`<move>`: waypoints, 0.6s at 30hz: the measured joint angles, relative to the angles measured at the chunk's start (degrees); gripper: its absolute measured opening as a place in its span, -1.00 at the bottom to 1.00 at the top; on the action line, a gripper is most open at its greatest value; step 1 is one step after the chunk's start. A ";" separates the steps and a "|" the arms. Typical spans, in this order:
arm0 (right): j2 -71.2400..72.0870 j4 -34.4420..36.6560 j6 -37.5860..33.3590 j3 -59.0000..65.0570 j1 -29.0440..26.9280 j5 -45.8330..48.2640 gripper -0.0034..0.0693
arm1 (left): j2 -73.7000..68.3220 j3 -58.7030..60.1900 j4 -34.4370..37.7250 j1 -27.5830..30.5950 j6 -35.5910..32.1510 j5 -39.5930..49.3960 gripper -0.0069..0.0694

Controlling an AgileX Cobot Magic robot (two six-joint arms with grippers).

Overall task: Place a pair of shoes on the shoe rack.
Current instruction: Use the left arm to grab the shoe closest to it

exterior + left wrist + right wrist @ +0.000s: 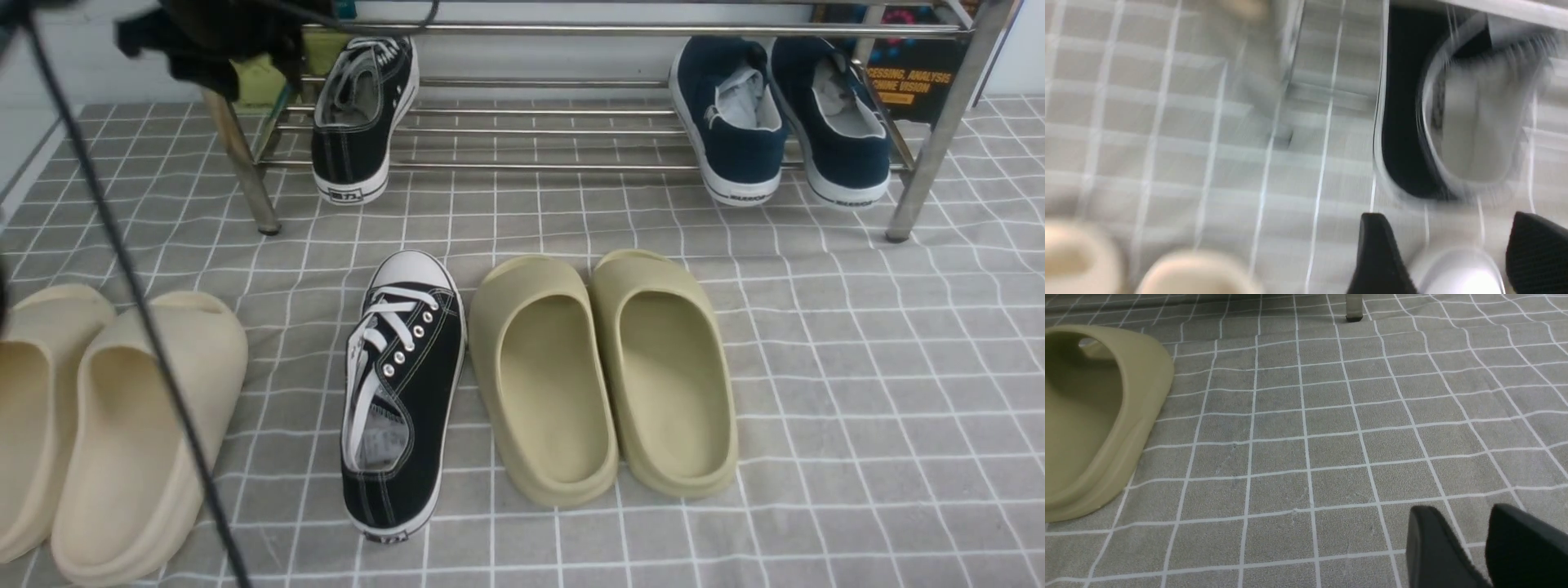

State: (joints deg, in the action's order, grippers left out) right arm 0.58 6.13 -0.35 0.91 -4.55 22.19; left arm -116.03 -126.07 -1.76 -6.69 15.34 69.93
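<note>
One black sneaker (359,122) with white laces rests on the lower bars of the silver shoe rack (571,30), at its left end, heel towards me. The other black sneaker (404,392) lies on the floor cloth, toe towards the rack. In the blurred left wrist view, my left gripper (1445,216) is open and empty. It hangs apart from the racked sneaker (1404,122), with the floor sneaker's white toe cap (1457,273) below it. My right gripper (1461,510) hovers over bare cloth, slightly open, holding nothing.
Two navy slip-ons (784,122) occupy the rack's right end. Olive slides (604,376) lie right of the floor sneaker, with one olive slide (1098,416) in the right wrist view. Beige slides (106,425) lie at the left. A black cable (131,294) crosses the left foreground.
</note>
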 joint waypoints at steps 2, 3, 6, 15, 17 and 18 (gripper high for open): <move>0.00 0.00 0.00 0.00 0.00 0.00 -0.25 | 3.34 2.29 0.72 0.00 -0.90 0.61 0.25; 0.00 0.00 0.00 0.00 0.00 0.00 -0.25 | 6.43 6.64 1.76 0.06 -1.22 0.86 0.24; 0.00 0.00 0.00 0.00 0.00 0.00 -0.25 | 13.36 19.32 7.50 -0.10 -2.23 0.97 0.23; 0.00 0.00 0.00 0.00 0.00 0.00 -0.25 | 21.79 57.03 16.03 -8.68 -7.96 -18.72 0.22; 0.00 0.00 0.00 0.00 0.00 0.00 -0.25 | 21.08 62.01 14.83 -9.82 -5.78 -25.55 0.21; 0.00 0.00 0.00 0.00 0.00 0.00 -0.25 | 20.56 63.28 14.45 -10.00 -4.90 -27.99 0.19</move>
State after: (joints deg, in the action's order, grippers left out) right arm 0.58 6.13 -0.35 0.91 -4.55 22.19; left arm -95.47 -62.78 12.69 -16.69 10.44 41.94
